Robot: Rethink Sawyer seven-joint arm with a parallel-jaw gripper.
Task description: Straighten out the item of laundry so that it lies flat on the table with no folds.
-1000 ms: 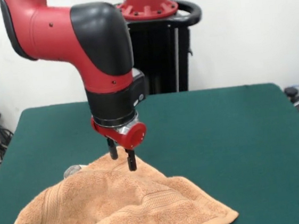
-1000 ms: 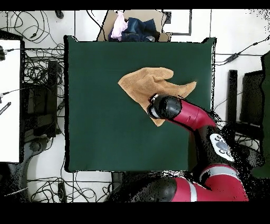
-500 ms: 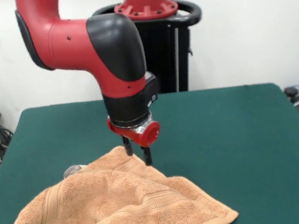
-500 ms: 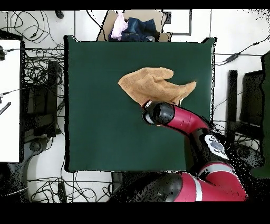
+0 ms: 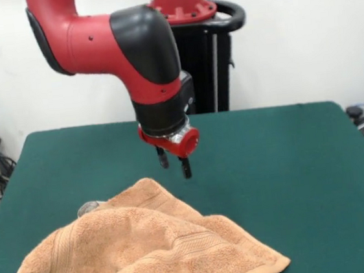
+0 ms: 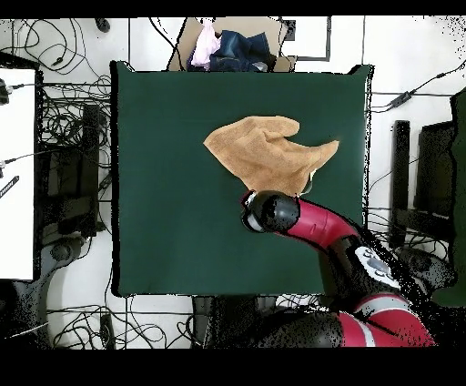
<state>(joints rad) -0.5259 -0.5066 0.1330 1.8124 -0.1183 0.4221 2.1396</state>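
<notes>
Gripper [image 5: 174,165] has moved away from the towel [image 5: 148,247], shifting right and farther back in the front view; a second ago its tips were over the towel's far peak. Now it hangs above bare table [image 5: 289,164], just past that peak, touching nothing. Fingers spread apart, empty.

Towel sits at near left of the table in front view, still rumpled: one layer doubled over another, a raised ridge running from the far peak toward the near right corner, band stripe visible on the left flap and another mid-fold. Overhead view shows the towel [image 6: 264,155] as an irregular shape with a tongue pointing toward one table edge, arm [image 6: 309,223] beside it. Something small and grey peeks out at the towel's far left edge, can't tell what.

Terry cloth looks soft, light, floppy, not slippery; it'll drape and drag on the felt. Best hold is probably a free corner or hem of the top layer, pinch and pull outward to unfold.
</notes>
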